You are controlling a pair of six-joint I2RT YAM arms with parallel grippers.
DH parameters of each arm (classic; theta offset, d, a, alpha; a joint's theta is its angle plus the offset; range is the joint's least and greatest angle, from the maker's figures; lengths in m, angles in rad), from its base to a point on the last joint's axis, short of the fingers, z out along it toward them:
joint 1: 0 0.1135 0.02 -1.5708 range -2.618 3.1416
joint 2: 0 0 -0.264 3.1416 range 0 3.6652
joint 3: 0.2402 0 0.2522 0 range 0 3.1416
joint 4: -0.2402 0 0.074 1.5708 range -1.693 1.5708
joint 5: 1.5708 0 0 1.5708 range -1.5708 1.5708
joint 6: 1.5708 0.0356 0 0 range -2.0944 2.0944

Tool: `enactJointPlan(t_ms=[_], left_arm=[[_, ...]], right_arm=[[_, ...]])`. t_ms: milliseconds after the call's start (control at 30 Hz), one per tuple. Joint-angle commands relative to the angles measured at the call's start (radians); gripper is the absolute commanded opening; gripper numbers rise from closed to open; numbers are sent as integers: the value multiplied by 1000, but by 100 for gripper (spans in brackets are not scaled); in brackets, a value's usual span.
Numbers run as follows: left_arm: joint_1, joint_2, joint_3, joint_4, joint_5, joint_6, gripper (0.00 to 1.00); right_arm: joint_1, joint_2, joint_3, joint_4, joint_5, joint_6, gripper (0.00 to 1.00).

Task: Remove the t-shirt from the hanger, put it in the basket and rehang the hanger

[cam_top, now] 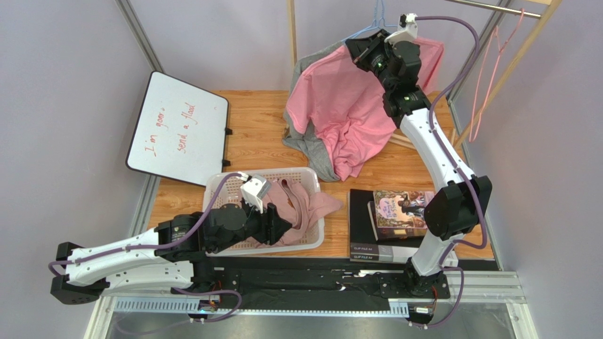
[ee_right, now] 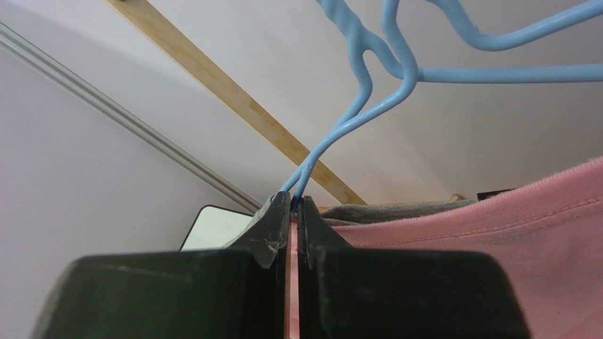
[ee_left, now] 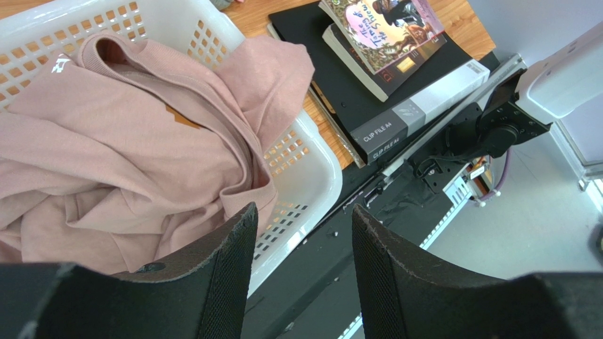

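Top external view: the right arm [cam_top: 425, 134] reaches up to the far side of the wooden desk [cam_top: 258, 120], its jaws at the shoulder of the pink cotton t-shirt [cam_top: 347, 113]. The shirt is on the pale blue wire hanger [cam_top: 373, 27] and drapes down over a grey garment [cam_top: 315, 155], with its lower folds bunched on the desk.

Right wrist view: the right jaws are pressed almost together, with a thin strip of the pink cotton t-shirt [ee_right: 509, 226] pinched in the slit between them. The hanger [ee_right: 368, 92] wire runs down to the jaw tips; whether it is clamped as well, I cannot tell. The rest of the shirt spreads to the right of the jaws.

Left wrist view: the left jaws stand wide apart and hold nothing. They hang above the corner of the white perforated plastic basket [ee_left: 311, 159], which contains a crumpled dusty-pink garment [ee_left: 127, 141]. Beside the basket, a paperback book [ee_left: 386, 32] lies on a black clip file box [ee_left: 375, 106].
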Motion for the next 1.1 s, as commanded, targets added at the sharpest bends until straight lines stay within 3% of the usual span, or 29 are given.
enactJointPlan(t_ms=[0, 333, 700, 767, 800, 900, 1067], left_arm=[[2, -4, 10, 23, 11, -6, 57], [2, 10, 14, 40, 18, 2, 57], [2, 68, 30, 78, 52, 11, 57], [2, 73, 30, 82, 57, 9, 57], [2, 73, 31, 83, 57, 11, 57], [2, 73, 30, 83, 58, 8, 57], [2, 68, 22, 85, 54, 3, 57]], right_arm=[[-8, -105, -40, 46, -17, -12, 0], [-70, -367, -296, 38, 43, 3, 0], [-102, -427, -360, -6, 26, -52, 0], [-103, -409, -329, 1, -26, -52, 12], [-105, -386, -314, -5, -38, -49, 31], [-103, -357, -271, -3, -74, -38, 53], [-102, -271, -168, -17, -132, -14, 62]])
